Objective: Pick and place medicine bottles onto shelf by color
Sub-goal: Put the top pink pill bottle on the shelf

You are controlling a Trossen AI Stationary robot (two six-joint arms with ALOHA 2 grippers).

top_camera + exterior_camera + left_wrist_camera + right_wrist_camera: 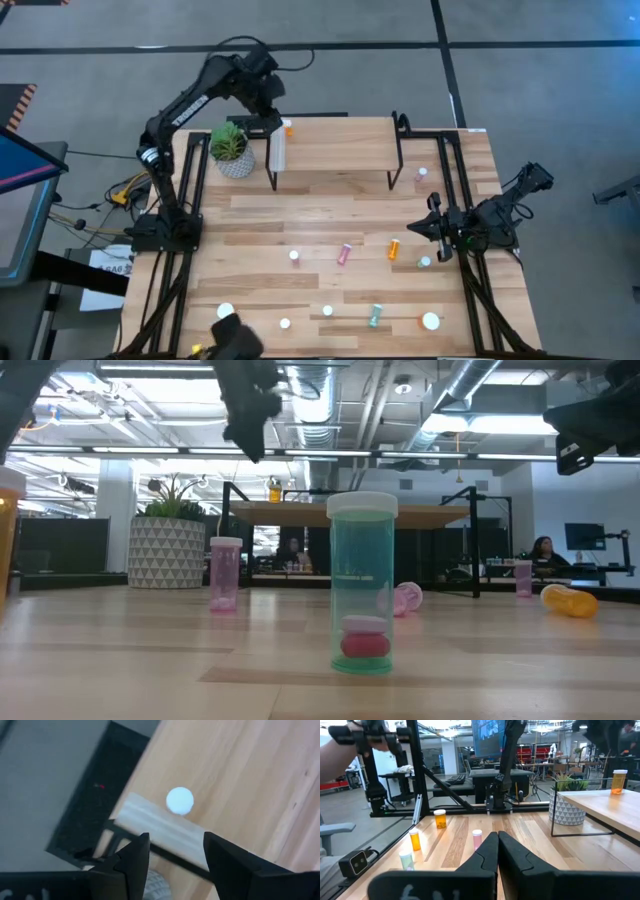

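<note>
One orange medicine bottle point(288, 128) stands upright on the left end of the light-wood shelf point(340, 150), close to its white strip point(160, 827). The left wrist view shows the bottle's white cap point(179, 800) from above. My left gripper point(175, 857) hangs open above this bottle, clear of it, with nothing between its fingers. Several more bottles stand or lie on the tabletop: a pink one point(345, 253), an orange one point(394, 248) and a teal one point(375, 316). My right gripper point(497, 845) is shut and waits at the table's right side point(438, 228).
A green plant in a white patterned pot point(232, 150) stands just left of the shelf, below my left arm. A pink bottle point(422, 173) stands by the shelf's right leg. A tall teal bottle point(362, 585) stands near the front edge. A person's arm point(340, 750) shows beyond the table.
</note>
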